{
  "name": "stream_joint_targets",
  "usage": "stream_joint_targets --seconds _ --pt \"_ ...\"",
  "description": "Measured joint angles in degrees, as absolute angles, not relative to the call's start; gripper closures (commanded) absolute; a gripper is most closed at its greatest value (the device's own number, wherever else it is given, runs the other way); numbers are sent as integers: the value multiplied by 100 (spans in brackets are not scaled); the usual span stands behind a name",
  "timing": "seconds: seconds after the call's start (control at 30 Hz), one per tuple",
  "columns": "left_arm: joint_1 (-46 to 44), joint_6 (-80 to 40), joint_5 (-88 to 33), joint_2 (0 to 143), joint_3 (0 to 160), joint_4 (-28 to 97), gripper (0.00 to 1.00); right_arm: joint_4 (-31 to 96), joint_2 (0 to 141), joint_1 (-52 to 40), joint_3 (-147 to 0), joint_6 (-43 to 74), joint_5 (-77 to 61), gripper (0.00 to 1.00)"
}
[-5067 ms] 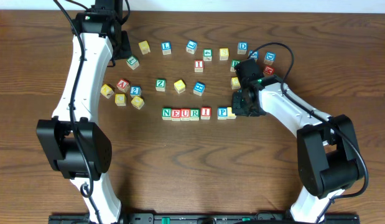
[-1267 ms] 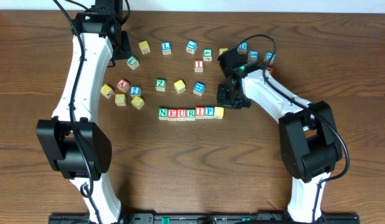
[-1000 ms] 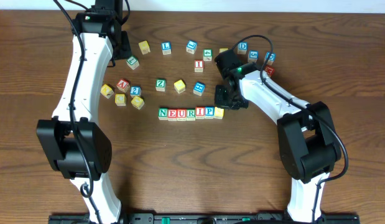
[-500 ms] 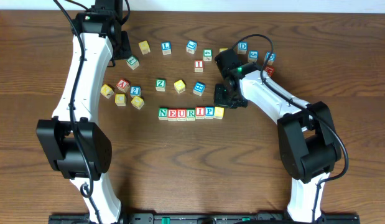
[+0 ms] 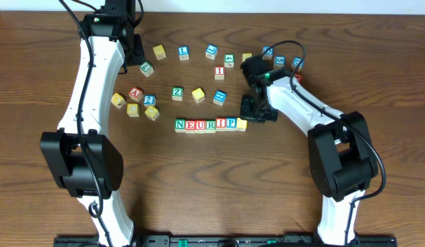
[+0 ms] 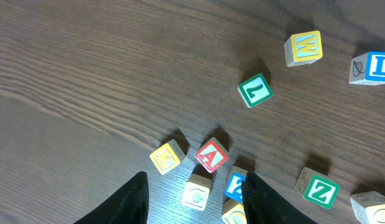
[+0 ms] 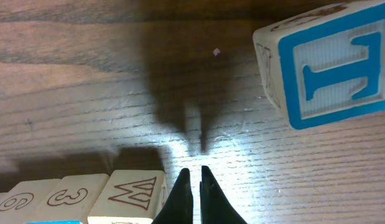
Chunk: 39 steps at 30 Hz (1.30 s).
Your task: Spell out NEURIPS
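Clearly, the word is laid out: the row [image 5: 211, 125] reads green N [image 5: 180, 125], red E [image 5: 190, 125], red U [image 5: 200, 125], green R [image 5: 210, 125], red I [image 5: 220, 124], blue P [image 5: 231, 123], and a yellow-faced cube [image 5: 241, 124] closes it. That makes seven cubes, side by side: two green, three red, one blue, one yellow

I judge these cubes light and stiff, of wood with smooth painted faces, not fragile but easy to push out of line. Inside the row only the near and far faces of each cube are free, so the fingers should pinch there, from above and centred. A pinch near a corner could turn the cube and disturb its neighbours

Just beyond the yellow end of the row, on its far side, the right gripper [image 7: 193, 177] has its fingers pressed together on nothing. Well apart from the row, far beyond its N end, the left gripper [image 6: 195, 186] hangs partly spread and empty

More than a dozen loose cubes lie on the far side of the row. The right arm [image 5: 301, 110] covers some, so I cannot count them exactly
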<state>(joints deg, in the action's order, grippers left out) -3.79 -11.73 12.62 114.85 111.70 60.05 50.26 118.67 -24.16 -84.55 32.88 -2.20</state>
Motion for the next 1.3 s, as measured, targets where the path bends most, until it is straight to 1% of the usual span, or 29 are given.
stream_joint_targets --seconds 0.87,1.3 --pt "-379 -1173 1264 11485 11170 6005 52 4724 11867 -2484 -8455 3284 -333 95" --pt "-379 -1173 1262 11485 11170 6005 52 4681 11867 -2484 -8455 3260 -370 96"
